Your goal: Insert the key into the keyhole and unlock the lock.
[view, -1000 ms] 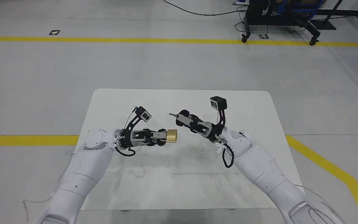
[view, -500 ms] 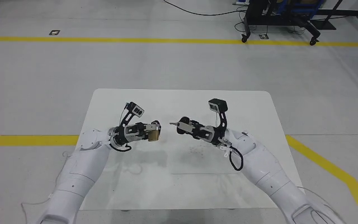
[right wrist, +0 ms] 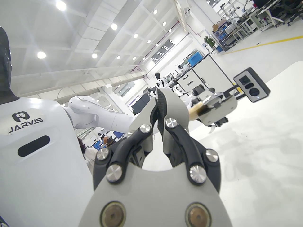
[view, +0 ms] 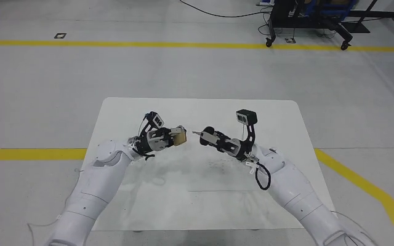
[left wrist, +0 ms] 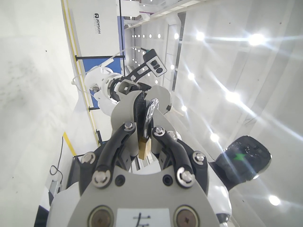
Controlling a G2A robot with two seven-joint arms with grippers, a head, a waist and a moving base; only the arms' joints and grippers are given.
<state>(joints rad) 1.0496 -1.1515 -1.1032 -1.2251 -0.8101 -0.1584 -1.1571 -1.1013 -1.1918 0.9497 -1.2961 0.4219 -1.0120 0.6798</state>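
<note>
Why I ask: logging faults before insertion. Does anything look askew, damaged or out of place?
Nothing stands out. The left gripper is shut on the lock, the right gripper on the key, whose tip points toward the lock with a gap between them.

I see a white table (view: pixel 203 209) on a grey floor (view: pixel 61 80). A yellow line (view: pixel 123 43) crosses the floor beyond its far edge; a second yellow line (view: pixel 37 154) runs out past its left and right edges. A black wheeled stand (view: pixel 308 24) sits well beyond the far right corner, a black cable (view: pixel 215 12) trailing toward it.
</note>
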